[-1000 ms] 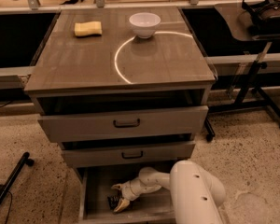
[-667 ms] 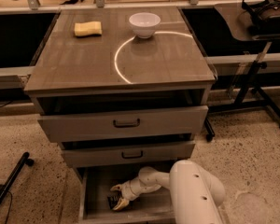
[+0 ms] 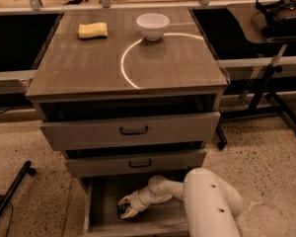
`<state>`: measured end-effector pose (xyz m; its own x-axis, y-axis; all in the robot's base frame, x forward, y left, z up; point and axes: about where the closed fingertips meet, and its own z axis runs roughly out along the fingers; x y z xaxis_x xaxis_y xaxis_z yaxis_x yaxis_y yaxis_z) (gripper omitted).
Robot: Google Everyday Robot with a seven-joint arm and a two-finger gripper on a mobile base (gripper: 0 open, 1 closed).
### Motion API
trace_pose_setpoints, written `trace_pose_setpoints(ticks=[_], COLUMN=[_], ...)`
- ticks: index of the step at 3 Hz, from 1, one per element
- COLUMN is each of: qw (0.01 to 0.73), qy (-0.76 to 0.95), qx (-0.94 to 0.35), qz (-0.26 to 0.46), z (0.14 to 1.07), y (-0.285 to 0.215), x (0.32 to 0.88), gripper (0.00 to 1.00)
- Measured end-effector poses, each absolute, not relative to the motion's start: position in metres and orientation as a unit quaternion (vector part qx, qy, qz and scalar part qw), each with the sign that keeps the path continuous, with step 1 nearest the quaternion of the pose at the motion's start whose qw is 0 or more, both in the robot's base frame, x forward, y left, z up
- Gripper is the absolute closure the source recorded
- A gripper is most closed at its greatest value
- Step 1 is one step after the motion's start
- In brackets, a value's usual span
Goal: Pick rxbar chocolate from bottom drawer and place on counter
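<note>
The bottom drawer [image 3: 96,216] is pulled open at the foot of the cabinet. My gripper [image 3: 128,208] reaches down into it from the right, on the end of my white arm [image 3: 207,201]. It has closed around the rxbar chocolate [image 3: 121,211], a small dark bar on the drawer floor, mostly hidden under the gripper. The counter [image 3: 172,68] is the grey-brown cabinet top with a bright curved light arc on it.
A yellow sponge [image 3: 92,30] and a white bowl [image 3: 153,25] sit at the back of the counter. The two upper drawers [image 3: 133,131] with black handles stand slightly open above my arm. A black stand [image 3: 271,88] is at the right, and a black leg [image 3: 10,194] lies on the floor at the left.
</note>
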<state>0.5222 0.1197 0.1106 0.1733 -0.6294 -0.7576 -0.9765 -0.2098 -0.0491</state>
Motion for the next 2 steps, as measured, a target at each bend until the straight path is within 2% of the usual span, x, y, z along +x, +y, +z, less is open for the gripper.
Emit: trace_pose_setpoints(ticks=[1, 2], qw=[0.309, 0.371], qy=[0.543, 0.507], qx=[-0.710, -0.704], qz=[0.324, 0.332], z=[0.140, 0.196], y=[0.114, 0.066], x=[0.521, 0.517], gripper=[1.00, 1.00])
